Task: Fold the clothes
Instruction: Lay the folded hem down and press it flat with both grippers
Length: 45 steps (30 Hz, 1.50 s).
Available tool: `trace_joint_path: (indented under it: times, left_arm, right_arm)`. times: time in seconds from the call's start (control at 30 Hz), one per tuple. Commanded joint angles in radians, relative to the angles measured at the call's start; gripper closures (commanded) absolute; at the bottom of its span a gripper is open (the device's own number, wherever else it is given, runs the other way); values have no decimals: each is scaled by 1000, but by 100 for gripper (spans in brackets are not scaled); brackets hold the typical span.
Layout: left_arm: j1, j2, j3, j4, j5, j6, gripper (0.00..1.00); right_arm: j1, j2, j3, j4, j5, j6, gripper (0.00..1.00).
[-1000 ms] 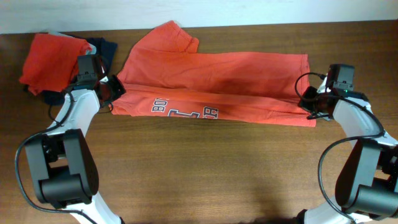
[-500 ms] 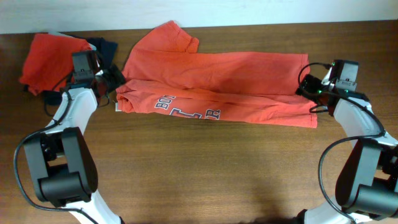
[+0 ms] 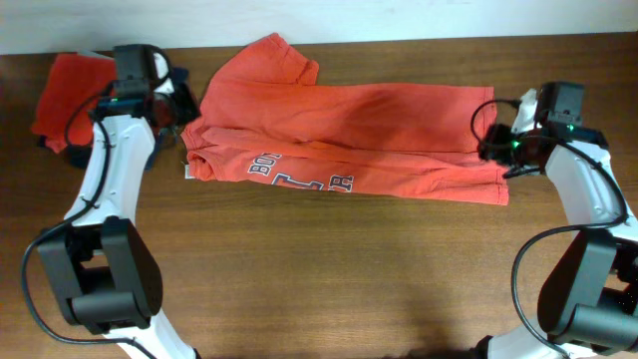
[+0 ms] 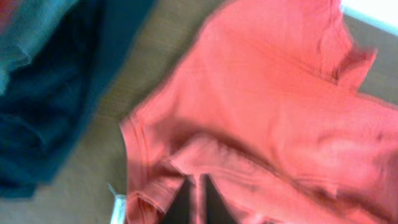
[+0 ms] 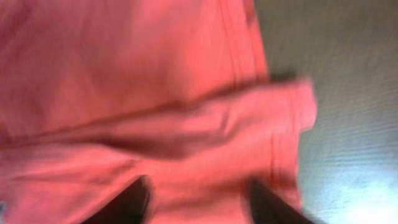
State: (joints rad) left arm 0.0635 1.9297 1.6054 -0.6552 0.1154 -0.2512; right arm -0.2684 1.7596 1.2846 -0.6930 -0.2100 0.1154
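Left arm has swung back toward the far edge since half a second ago, so the left claw point(image 3: 177, 108) now sits at the collar end of the shirt point(image 3: 379, 115). Right arm has nudged outward and the shirt hasn't shifted. The shirt is orange-red, folded lengthwise into a long band across the far half of the bench point(image 3: 319, 269). Navy-and-white lettering point(image 3: 299, 178) shows on the near layer, one sleeve point(image 3: 274, 60) sticks out toward the far edge, and a white label point(image 4: 118, 204) pokes out at the near-left corner. Left claw is closed. The wrist view shows only a thin orange sliver between its fingers, and I can't tell if it's pinching cloth. Right claw point(image 3: 495, 148) is at the hem end with its fingers point(image 5: 135, 200) well apart over wrinkled fabric, holding nothing. That view is blurred. A second shirt point(image 3: 65, 95), same colour, is crumpled in the far-left corner. The navy garment point(image 4: 56, 106) lies between the two shirts, just beside the collar end with a strip of bare bench between them. The left arm crosses above it. A grey garment point(image 4: 22, 37) sits on its far side.
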Motion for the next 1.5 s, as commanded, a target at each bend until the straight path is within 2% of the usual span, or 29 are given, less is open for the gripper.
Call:
trace_joint_path:
  times: [0.0,0.03,0.07,0.13,0.23,0.37,0.6,0.77,1.03,1.3,1.47]
  left_arm:
    - [-29,-15,3,-44,16,41,99]
    - [-40,-15,2,-58,16,60,100]
    - [-53,-15,2,-74,16,79,99]
    - [-80,-15,2,-95,15,101,100]
    - [-119,-13,2,-103,-6,115,100]
    - [-150,10,-1,-110,-85,114,100]
    - [-153,137,-1,-106,-87,111,100]
    - [-151,214,-1,-106,-90,111,100]
    - [-151,227,-1,-110,-130,109,100]
    - [-151,229,-1,-127,-139,81,100]
    - [-151,229,-1,-132,-139,81,100]
  right_arm:
    - [8,-23,10,-60,-25,-11,73]
    - [8,-23,10,-77,-27,-11,80]
    - [11,-23,10,-93,-32,-11,93]
    - [21,-23,10,-116,-66,-11,96]
    - [62,-19,10,-124,-143,-58,96]
    - [146,-1,10,-118,-145,-143,96]
    - [265,29,10,-63,-5,-171,96]
    - [323,59,10,-1,-2,-316,96]
    - [348,135,10,59,1,-380,96]
    - [348,236,10,48,-29,-433,96]
    - [346,269,10,134,28,-432,96]
